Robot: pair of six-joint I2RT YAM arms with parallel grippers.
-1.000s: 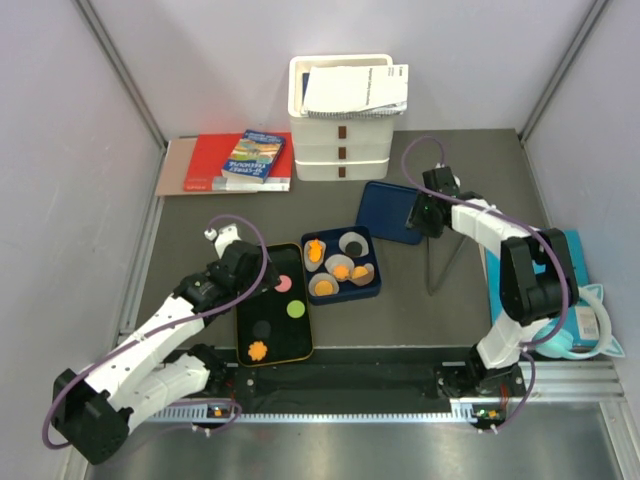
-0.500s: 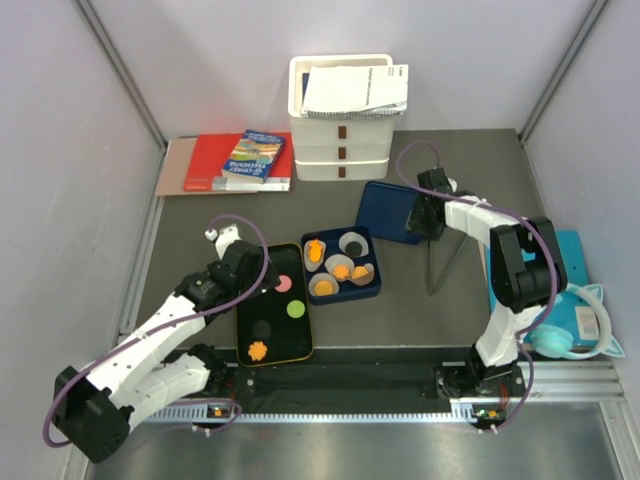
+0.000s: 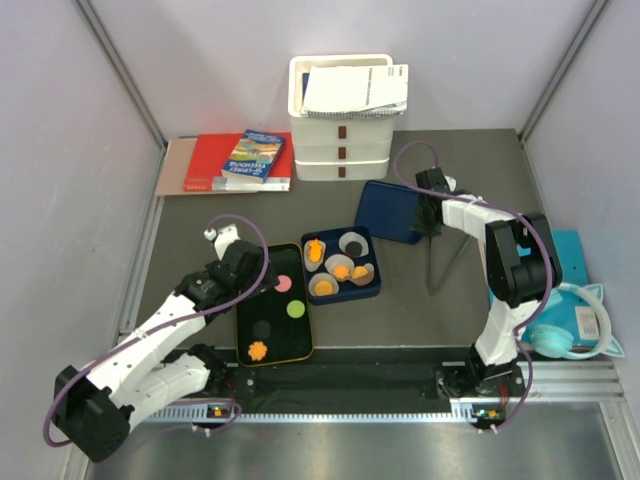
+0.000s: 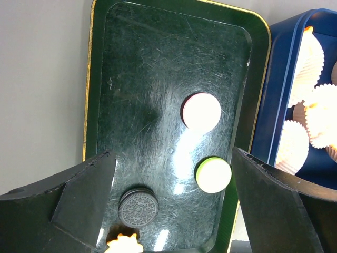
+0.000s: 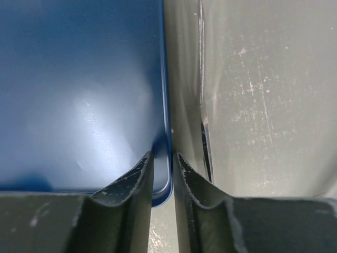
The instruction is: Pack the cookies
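Note:
Four cookies lie on the dark green tray: pink, green, black and orange. My left gripper hangs open above them, with the green cookie and black cookie between its fingers and touched by neither. More orange cookies sit in white paper cups inside the blue box. My right gripper is shut on the right rim of the blue lid, one finger inside the rim and one outside.
Stacked white containers with papers on top stand at the back. Books lie at the back left. A thin dark V-shaped tool lies right of the box. A teal object sits at the right edge.
The right gripper's jaws have narrowed onto the lid's rim, and the right wrist has shifted slightly back. The left arm and the cookies have not moved.

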